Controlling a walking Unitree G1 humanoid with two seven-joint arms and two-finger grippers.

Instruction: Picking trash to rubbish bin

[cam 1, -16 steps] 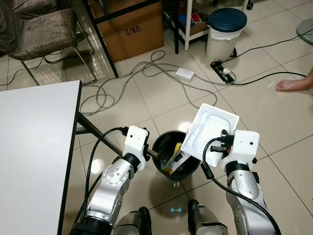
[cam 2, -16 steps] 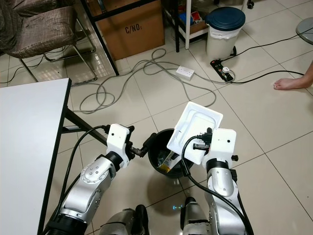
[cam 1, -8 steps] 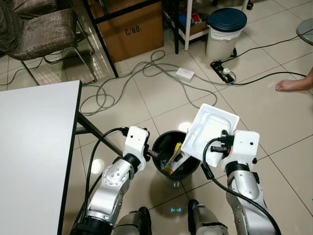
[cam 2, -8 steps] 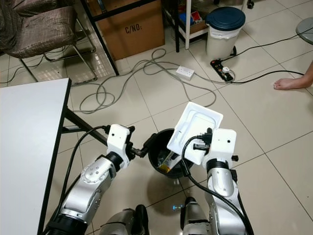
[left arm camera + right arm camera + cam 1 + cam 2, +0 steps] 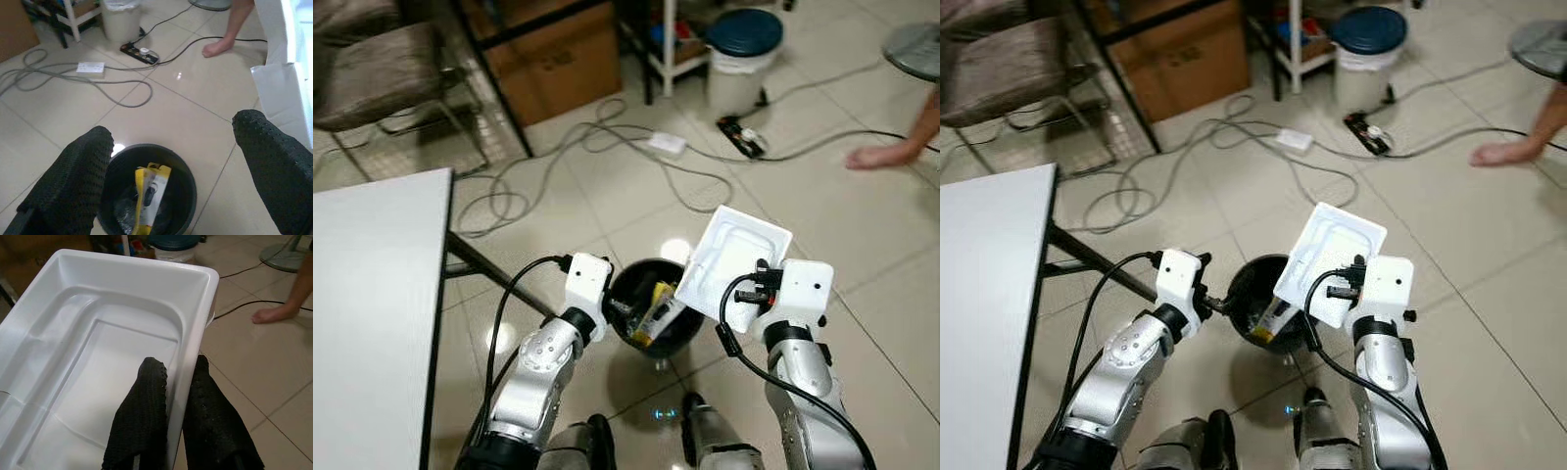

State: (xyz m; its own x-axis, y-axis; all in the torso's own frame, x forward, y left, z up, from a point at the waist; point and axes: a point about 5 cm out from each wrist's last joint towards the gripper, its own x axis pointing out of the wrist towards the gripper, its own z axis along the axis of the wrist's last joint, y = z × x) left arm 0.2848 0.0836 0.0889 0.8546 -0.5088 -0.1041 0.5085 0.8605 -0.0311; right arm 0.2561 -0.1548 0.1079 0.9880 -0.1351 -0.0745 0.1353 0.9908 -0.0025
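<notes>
A black rubbish bin (image 5: 680, 336) stands on the tiled floor just in front of me, with a yellow wrapper (image 5: 148, 193) and other dark trash inside. My right gripper (image 5: 178, 431) is shut on the rim of a white plastic tray (image 5: 736, 257), which I hold tilted above the bin's right edge. The tray (image 5: 112, 352) looks empty. My left gripper (image 5: 171, 171) hovers open at the bin's left rim (image 5: 146, 147), its fingers (image 5: 73, 181) spread wide and holding nothing.
A white table (image 5: 367, 304) and its dark leg (image 5: 484, 262) lie to my left. Grey cables (image 5: 578, 157) and a power strip (image 5: 666, 144) cross the floor ahead. Farther back are a cardboard box (image 5: 558, 59), a chair (image 5: 372, 73), a blue-lidded bin (image 5: 742, 44) and a person's foot (image 5: 876, 157).
The whole picture has shifted and blurred slightly, so the camera has moved. Both grippers and the tray keep the same places relative to each other, but the bin is now slightly further left of them.
</notes>
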